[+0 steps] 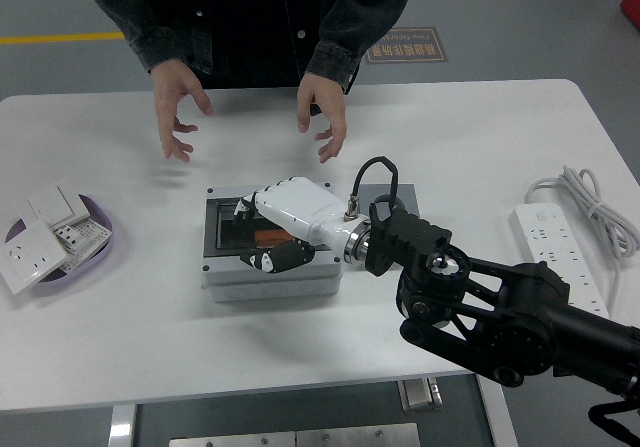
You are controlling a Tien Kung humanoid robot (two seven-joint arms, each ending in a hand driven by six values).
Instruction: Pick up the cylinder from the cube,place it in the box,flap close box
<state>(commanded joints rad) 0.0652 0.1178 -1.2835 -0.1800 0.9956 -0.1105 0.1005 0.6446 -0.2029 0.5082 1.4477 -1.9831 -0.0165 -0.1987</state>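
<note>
On white table, pressing grey box lid with flat, empty right hand, lid shut over orange cylinder.

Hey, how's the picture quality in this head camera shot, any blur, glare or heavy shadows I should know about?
Head view: light is even and soft, with only faint shadows on the white table. The box, the robot's right hand on it and the person's hands look reasonably sharp. No strong glare; the cylinder shows only partly under the hand.
</note>
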